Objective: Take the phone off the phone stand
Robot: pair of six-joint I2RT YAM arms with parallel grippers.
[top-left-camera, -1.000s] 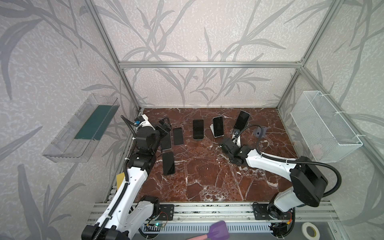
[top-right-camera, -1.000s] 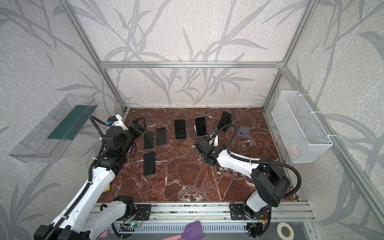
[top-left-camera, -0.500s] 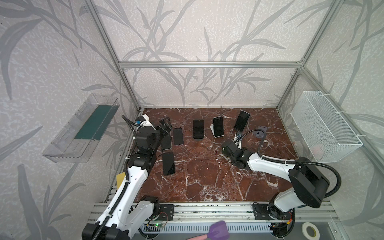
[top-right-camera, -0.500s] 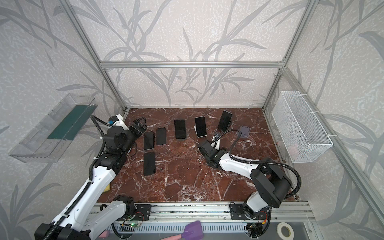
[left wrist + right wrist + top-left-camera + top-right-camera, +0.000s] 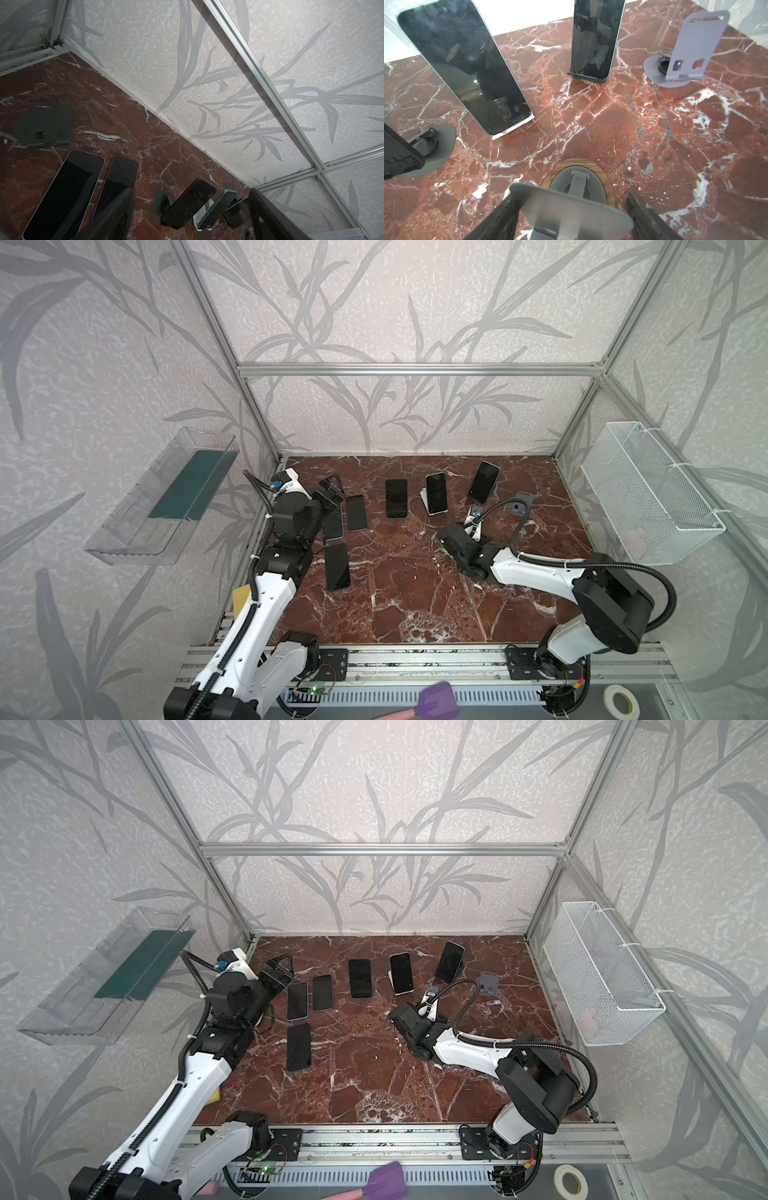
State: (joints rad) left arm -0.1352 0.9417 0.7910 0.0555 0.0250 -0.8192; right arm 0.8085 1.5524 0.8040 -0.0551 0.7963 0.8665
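- Holds the left gripper (image 5: 330, 489) raised beside the left edge of the worktop (image 5: 415, 597), arm folded at the elbow, jaws apart with nothing between them.
- Stretches the right arm low from the near right corner toward the middle, with the right gripper (image 5: 571, 198) set around the grey plate of the wood-based stand (image 5: 577, 218). One finger on each side of the plate; cannot tell whether they press it.
- Shows a red-brown marble worktop veined in white, boxed by an aluminium frame (image 5: 415, 369) and pale leaf-patterned walls. Has a clear tray (image 5: 162, 497) on the left wall and a white wire basket (image 5: 648, 493) on the right wall.
- Counts six phones, all with dark screens:
  - three flat phones (image 5: 297, 1000) (image 5: 322, 992) (image 5: 298, 1046) near the left edge;
  - three propped phones (image 5: 395, 497) (image 5: 436, 492) (image 5: 483, 481), each on its own stand, in a row nearer the far edge, running from the middle toward the far right corner.
- Counts six stands: three carrying phones and three empty. Among the empty: the wood-based one, a lilac stand (image 5: 520, 504) toward the right edge, and a dark stand (image 5: 43, 126) near the far left corner.
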